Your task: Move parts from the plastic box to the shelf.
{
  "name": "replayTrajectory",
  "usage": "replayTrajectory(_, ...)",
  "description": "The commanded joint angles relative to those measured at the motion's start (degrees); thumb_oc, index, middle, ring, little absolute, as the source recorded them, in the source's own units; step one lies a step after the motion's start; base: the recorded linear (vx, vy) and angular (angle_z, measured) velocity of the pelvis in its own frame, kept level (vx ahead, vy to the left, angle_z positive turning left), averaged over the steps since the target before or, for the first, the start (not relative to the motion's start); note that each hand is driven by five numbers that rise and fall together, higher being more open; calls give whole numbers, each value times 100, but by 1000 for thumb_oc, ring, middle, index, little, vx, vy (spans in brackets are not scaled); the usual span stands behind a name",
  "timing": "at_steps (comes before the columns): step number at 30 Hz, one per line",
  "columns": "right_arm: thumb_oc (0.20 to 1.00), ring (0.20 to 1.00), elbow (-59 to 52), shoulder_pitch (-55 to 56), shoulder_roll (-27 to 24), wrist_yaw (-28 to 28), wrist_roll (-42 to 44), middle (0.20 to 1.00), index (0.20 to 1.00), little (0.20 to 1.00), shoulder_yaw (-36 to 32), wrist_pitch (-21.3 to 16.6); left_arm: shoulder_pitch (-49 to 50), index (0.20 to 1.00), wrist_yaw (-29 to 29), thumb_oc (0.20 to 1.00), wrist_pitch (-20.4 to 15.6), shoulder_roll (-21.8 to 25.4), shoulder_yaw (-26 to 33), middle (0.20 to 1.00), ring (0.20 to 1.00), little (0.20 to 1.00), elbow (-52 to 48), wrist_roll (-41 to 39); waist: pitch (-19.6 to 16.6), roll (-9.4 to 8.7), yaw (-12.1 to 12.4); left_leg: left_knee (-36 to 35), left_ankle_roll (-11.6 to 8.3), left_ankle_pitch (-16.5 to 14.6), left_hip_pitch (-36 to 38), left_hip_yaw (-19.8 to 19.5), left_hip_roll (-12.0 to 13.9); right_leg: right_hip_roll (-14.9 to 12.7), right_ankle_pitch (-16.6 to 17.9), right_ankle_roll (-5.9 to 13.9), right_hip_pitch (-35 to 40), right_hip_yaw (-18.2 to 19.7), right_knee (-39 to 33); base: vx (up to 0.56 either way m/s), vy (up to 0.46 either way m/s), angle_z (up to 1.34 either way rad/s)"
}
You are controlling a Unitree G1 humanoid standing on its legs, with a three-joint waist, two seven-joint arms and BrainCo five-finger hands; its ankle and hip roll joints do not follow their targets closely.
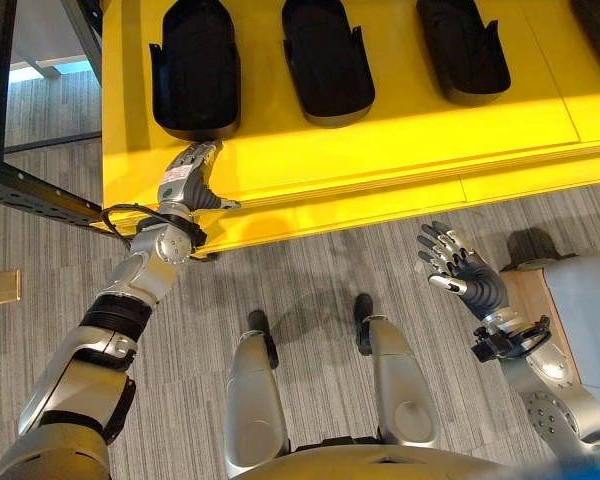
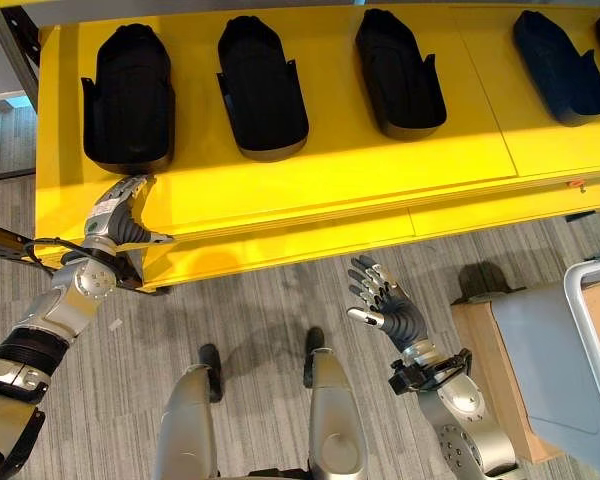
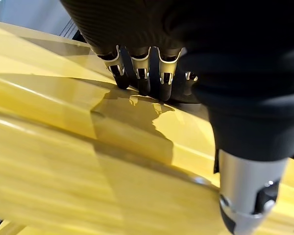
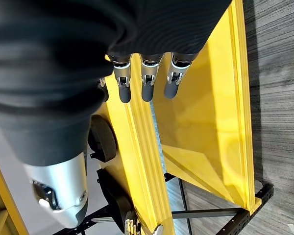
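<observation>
Yellow shelf (image 1: 400,150) carries three black parts (image 1: 325,60) in a row in the left eye view; the left hand (image 1: 187,180) rests on its front edge, fingers straight, empty. Right eye view: right hand (image 2: 385,300) hangs over grey floor (image 2: 260,300), fingers spread, empty, beside a plastic box (image 2: 592,340).

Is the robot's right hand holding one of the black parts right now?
No, the right hand hangs open over the floor in front of the yellow shelf with nothing in it, while the black parts lie on the shelf.
</observation>
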Motion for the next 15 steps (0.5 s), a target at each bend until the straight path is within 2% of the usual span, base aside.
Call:
replayTrajectory(1, 1000, 1000, -357, -1, -151, 70, 227, 1000, 1000, 1000, -34, -271, 90, 1000, -217, 1000, -16, -183, -19, 1000, 1000, 1000, 238, -428, -194, 2, -147, -56, 35, 34, 91, 9, 31, -147, 90, 162, 261, 22, -257, 0, 0, 0)
replayTrajectory(3, 1000, 1000, -289, -101, -71, 62, 213, 1000, 1000, 1000, -8, -251, 756, 1000, -481, 1000, -164, -479, 233, 1000, 1000, 1000, -161, -1015, -201, 42, -89, -111, 45, 50, 183, -6, 24, -149, 100, 154, 380, 29, -309, 0, 0, 0)
replayTrajectory(6, 1000, 1000, -210, -200, 14, 36, 182, 1000, 1000, 1000, 17, -213, 1486, 1000, -783, 1000, -354, -931, 596, 1000, 1000, 1000, -550, -2433, -240, 89, -29, -180, 59, 79, 295, -23, 13, -141, 127, 141, 542, -1, -398, 0, 0, 0)
replayTrajectory(7, 1000, 1000, -210, -200, 13, 35, 182, 1000, 1000, 1000, 20, -213, 1493, 1000, -785, 1000, -352, -930, 601, 1000, 1000, 1000, -555, -2435, -239, 89, -33, -183, 59, 80, 300, -24, 13, -141, 128, 141, 548, -3, -402, 0, 0, 0)
replayTrajectory(9, 1000, 1000, -157, -272, 97, -5, 161, 1000, 1000, 1000, 112, -221, 2003, 1000, -921, 1000, -525, -1251, 625, 1000, 1000, 1000, -815, -3491, -285, 120, 5, -264, 65, 113, 434, -54, -5, -147, 129, 133, 702, -19, -455, 0, 0, 0)
replayTrajectory(10, 1000, 1000, -156, -273, 97, -5, 161, 1000, 1000, 1000, 114, -222, 2007, 1000, -922, 1000, -524, -1249, 627, 1000, 1000, 1000, -818, -3492, -283, 120, 2, -267, 65, 113, 438, -55, -6, -147, 130, 133, 707, -20, -458, 16, -17, 9)
replayTrajectory(12, 1000, 1000, -68, -385, 145, -70, 84, 1000, 1000, 1000, 214, -250, 2521, 1000, -1307, 1000, -559, -1341, 457, 1000, 1000, 1000, -1219, -4195, -334, 160, 56, -395, 79, 151, 637, -103, -39, -158, 130, 149, 966, -70, -574, 43, -18, 12)
replayTrajectory(13, 1000, 1000, -67, -385, 145, -70, 84, 1000, 1000, 1000, 214, -250, 2521, 1000, -1307, 1000, -559, -1341, 457, 1000, 1000, 1000, -1219, -4195, -333, 160, 56, -395, 79, 151, 638, -103, -39, -158, 130, 149, 967, -70, -574, 36, -16, 9)
replayTrajectory(15, 1000, 1000, 2, -485, 187, -123, 79, 1000, 1000, 1000, 271, -282, 2837, 1000, -1599, 1000, -533, -1407, 377, 1000, 1000, 1000, -1364, -4945, -368, 191, 97, -524, 87, 197, 787, -132, -66, -167, 144, 165, 1174, -127, -703, 24, -23, 7)
